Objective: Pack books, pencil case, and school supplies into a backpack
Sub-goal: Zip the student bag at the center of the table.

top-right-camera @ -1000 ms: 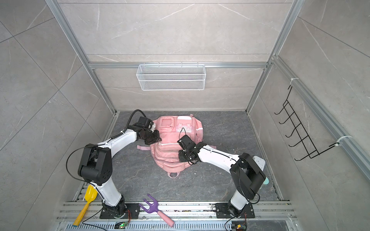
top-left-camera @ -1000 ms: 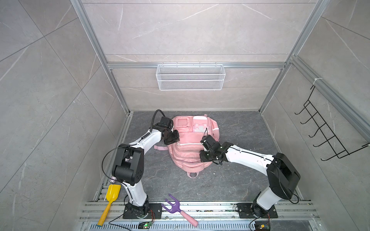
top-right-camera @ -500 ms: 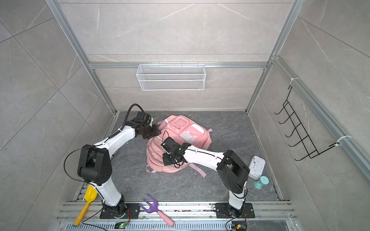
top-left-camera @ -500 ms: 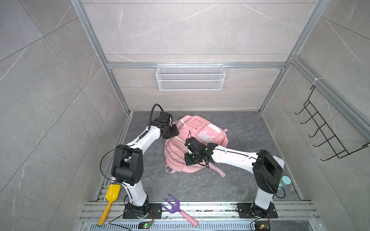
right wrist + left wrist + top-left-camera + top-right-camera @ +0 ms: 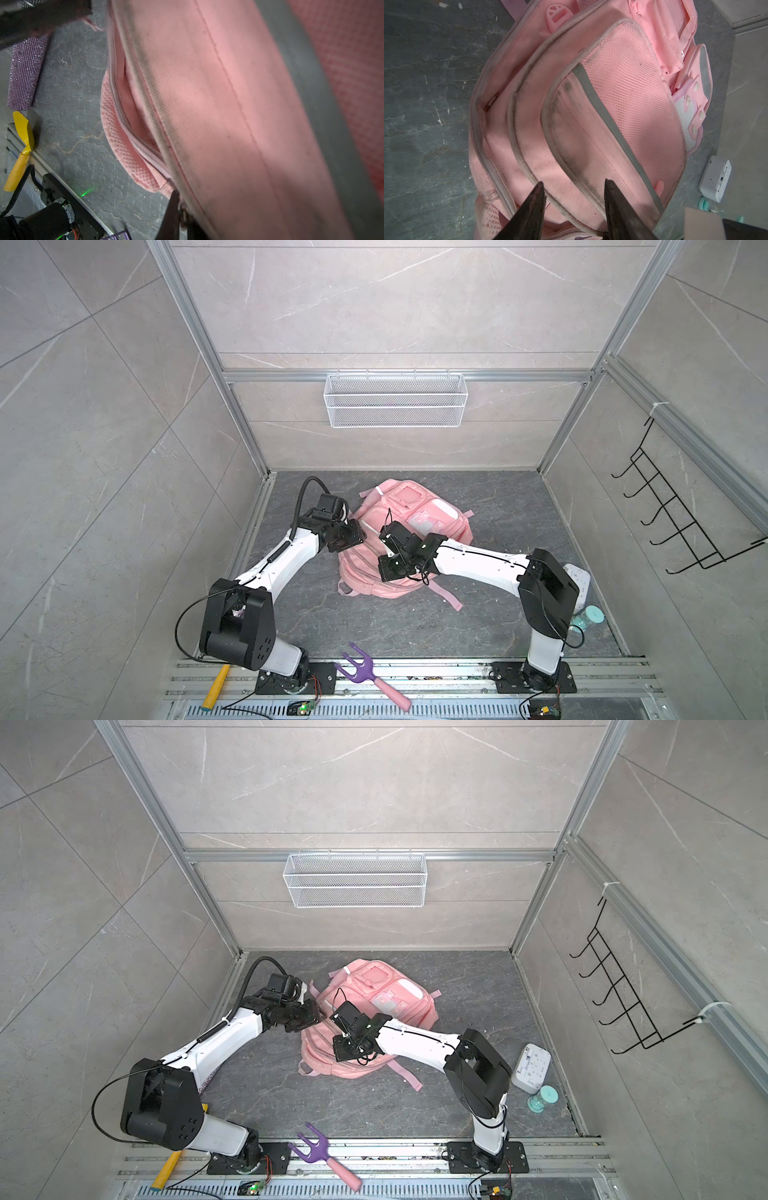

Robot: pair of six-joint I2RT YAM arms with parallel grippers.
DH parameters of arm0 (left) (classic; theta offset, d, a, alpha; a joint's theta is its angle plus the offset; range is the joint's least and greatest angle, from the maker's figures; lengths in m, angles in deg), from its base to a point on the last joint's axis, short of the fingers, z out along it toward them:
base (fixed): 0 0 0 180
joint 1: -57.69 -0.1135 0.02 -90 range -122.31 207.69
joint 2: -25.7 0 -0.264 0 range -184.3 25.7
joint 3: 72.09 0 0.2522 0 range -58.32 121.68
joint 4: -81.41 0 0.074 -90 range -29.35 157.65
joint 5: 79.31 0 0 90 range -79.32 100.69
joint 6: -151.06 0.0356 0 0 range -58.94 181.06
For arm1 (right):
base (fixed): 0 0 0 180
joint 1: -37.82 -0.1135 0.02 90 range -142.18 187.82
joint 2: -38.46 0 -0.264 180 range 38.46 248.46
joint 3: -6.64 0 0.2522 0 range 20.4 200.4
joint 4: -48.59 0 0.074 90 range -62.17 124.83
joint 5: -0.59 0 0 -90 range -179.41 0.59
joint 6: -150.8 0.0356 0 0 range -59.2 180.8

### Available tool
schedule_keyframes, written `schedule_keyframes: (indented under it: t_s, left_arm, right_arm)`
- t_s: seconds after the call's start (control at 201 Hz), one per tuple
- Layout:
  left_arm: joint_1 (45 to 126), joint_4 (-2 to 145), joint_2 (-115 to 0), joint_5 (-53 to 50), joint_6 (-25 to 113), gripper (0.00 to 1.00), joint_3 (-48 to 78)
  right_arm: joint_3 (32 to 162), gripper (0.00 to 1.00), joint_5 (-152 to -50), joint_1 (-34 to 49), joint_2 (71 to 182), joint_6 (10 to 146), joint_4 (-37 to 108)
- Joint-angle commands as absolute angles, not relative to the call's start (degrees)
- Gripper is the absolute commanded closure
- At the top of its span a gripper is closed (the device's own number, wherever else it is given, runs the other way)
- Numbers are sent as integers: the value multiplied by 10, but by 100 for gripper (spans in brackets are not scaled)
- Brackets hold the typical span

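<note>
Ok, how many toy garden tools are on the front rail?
2. The purple fork lies on the rail between the arm bases; the yellow shovel lies beside the left arm's base, partly hidden by that arm in both top views. More could be hidden.

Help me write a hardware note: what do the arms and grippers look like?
Both the left arm and right arm have glossy white links with boxy black joint housings and black base plates. Black cables loop along them. The left gripper and right gripper have dark, tapering fingers.
</note>
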State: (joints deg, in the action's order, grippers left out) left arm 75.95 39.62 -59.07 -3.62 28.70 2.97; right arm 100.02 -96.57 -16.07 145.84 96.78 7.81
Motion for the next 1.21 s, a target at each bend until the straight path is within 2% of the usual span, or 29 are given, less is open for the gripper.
schedule_keyframes:
  t_s: [0.0, 0.174, 0.572, 1.205]
  left_arm:
    - [758, 428, -585, -83, 272, 51, 31]
    - [763, 461, -596, -114, 253, 51, 20]
    - [766, 463, -636, -93, 261, 52, 21]
    - [766, 427, -534, -76, 242, 51, -36]
  right_arm:
    - [1017, 100, -982, -167, 1447, 955, 74]
    - [1012, 100, -989, -168, 1442, 961, 80]
    - [1019, 100, -983, -170, 1420, 958, 65]
    - [1014, 100, -982, -169, 1418, 956, 65]
